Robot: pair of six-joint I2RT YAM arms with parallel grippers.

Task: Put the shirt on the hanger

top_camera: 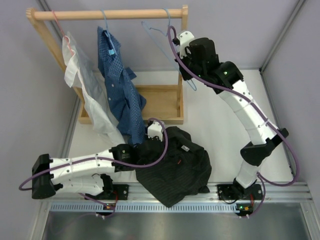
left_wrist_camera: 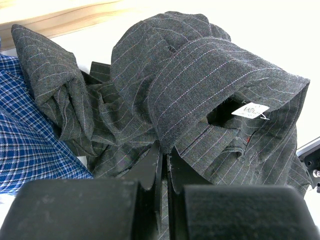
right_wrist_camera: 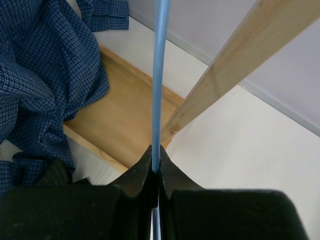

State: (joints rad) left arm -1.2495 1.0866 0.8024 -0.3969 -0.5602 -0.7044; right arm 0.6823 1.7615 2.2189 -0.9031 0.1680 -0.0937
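The soft, floppy black shirt [top_camera: 182,167] lies heaped at the near edge of the table [top_camera: 210,110], the left gripper [left_wrist_camera: 164,150] pinching cloth by its collar [left_wrist_camera: 225,75], likely a good hold, while the right gripper [right_wrist_camera: 156,159] pinches the light, bendy blue hanger [right_wrist_camera: 159,75].

Bare table [top_camera: 200,120] right of the rack base [top_camera: 160,102]; checked shirt [top_camera: 117,85] (hanging low) blocks left of the hanger [right_wrist_camera: 158,75].

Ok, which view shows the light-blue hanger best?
Top external: the hanger shows its hook and triangular frame, at the rail. Right wrist shows only one wire, pinched in the right gripper. Left wrist shows none of it.
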